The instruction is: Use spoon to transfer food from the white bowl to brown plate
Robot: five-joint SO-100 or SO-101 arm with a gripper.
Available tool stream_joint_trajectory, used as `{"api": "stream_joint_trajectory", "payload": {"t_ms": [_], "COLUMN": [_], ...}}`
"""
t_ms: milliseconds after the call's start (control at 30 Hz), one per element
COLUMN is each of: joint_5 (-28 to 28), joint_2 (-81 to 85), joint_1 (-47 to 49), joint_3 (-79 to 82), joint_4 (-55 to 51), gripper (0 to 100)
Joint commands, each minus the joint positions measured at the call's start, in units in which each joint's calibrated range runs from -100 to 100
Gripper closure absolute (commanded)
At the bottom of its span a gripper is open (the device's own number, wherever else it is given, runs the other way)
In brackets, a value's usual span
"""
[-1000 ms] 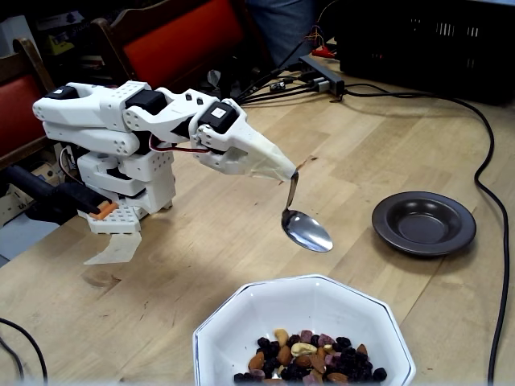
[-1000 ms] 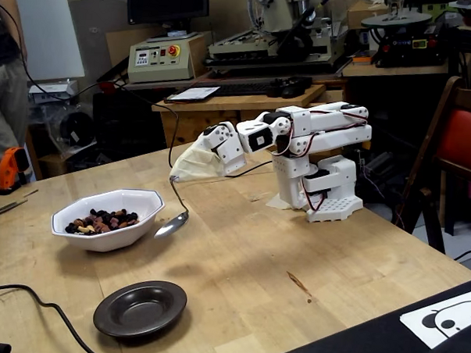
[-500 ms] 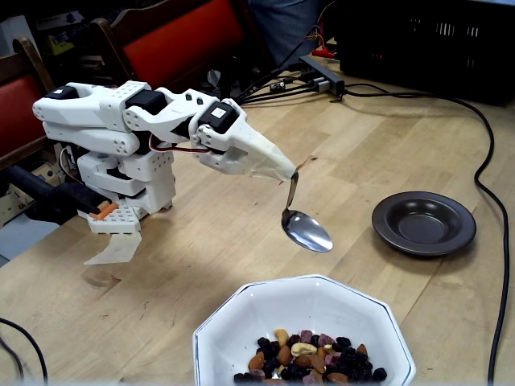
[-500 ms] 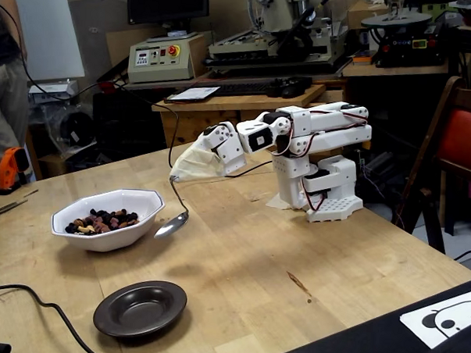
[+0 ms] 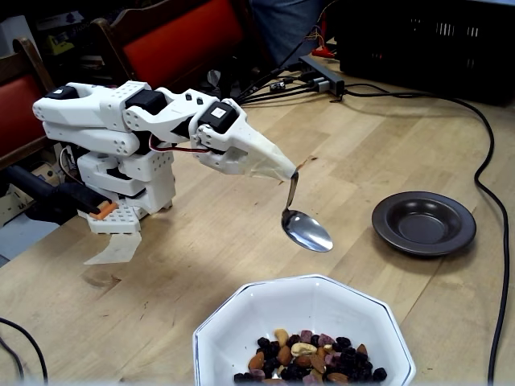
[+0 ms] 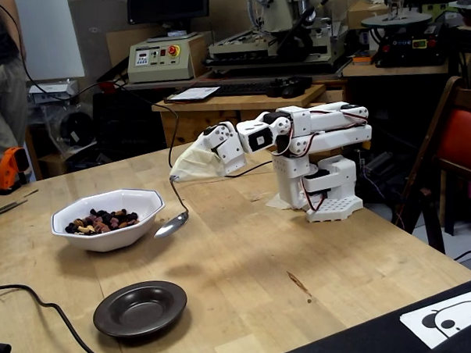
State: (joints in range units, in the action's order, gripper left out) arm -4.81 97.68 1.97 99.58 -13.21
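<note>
My white gripper point(image 5: 288, 173) is shut on the thin handle of the shiny metal spoon point(image 5: 306, 230). The spoon hangs down with its oval bowl empty, held above the wooden table behind the white bowl, left of the brown plate. In a fixed view the gripper point(image 6: 175, 176) holds the spoon point(image 6: 171, 227) just right of the white bowl point(image 6: 108, 232). The white octagonal bowl point(image 5: 241, 322) holds the food point(image 5: 310, 359), a pile of nuts, raisins and dried fruit point(image 6: 101, 220). The small dark brown plate point(image 5: 423, 223) is empty; it also shows in a fixed view point(image 6: 141, 308).
A black cable point(image 5: 491, 185) runs along the table past the plate. The arm's white base point(image 6: 321, 192) stands on the table. Red-backed chairs point(image 5: 177, 40) and a dark crate point(image 5: 434, 40) stand behind the table. A cable point(image 6: 34, 301) lies by the plate.
</note>
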Motion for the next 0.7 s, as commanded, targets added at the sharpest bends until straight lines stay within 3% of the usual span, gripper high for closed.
{"api": "stream_joint_trajectory", "payload": {"t_ms": [0,367,667], "joint_5": [0.2,0.24,0.24], "joint_2": [0.69,-1.53,-17.88], "joint_1": [0.4,0.4,0.4], "joint_3": [-3.21,-15.15,-31.79], "joint_4": [0.24,0.01,0.24], "gripper": [98,98,98]}}
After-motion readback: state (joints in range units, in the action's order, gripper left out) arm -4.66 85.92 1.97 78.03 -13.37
